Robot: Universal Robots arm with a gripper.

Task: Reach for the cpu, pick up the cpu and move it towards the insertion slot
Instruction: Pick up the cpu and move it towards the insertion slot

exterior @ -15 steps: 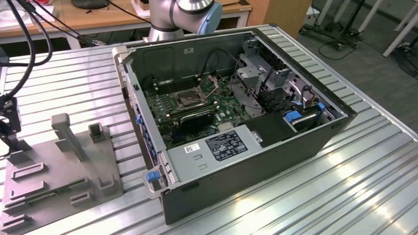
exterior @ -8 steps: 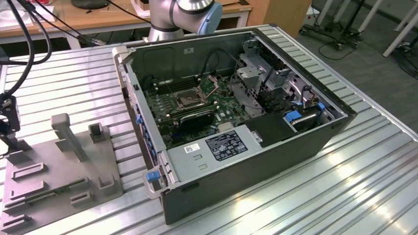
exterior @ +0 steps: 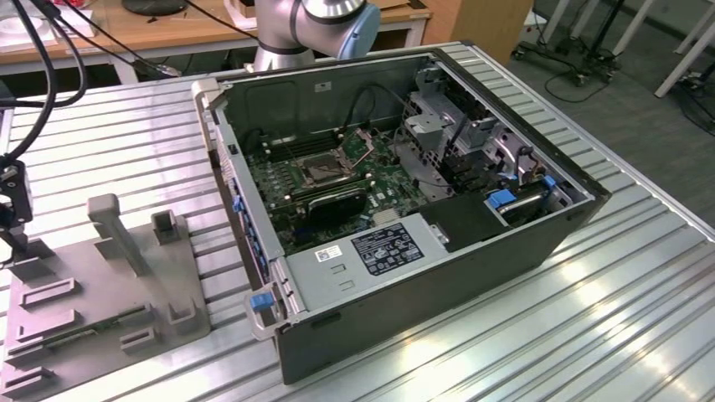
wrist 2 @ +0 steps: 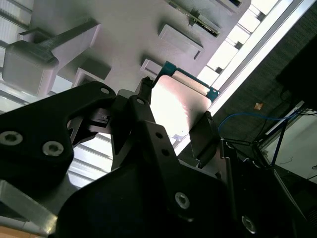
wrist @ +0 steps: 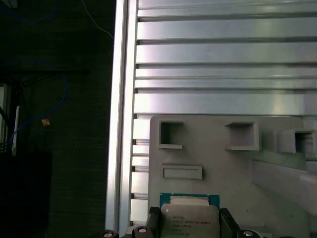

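Ribbed metal table (exterior: 625, 276), glare bright on slats. Wooden desk (exterior: 167, 38) beyond far edge. Dark grey carpet floor (exterior: 637, 75), wheeled stand legs (exterior: 553, 65).

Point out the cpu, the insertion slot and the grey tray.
cpu (wrist: 190, 220): first wrist view, on its pale metal face.
insertion slot (exterior: 323, 172): exterior view, on its dark centre.
grey tray (exterior: 109, 291): exterior view, on a bare flat patch.

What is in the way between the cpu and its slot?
The cpu is at the grey tray; the insertion slot lies inside the open computer case. The case's raised side wall stands between them; above it, nothing visible does.
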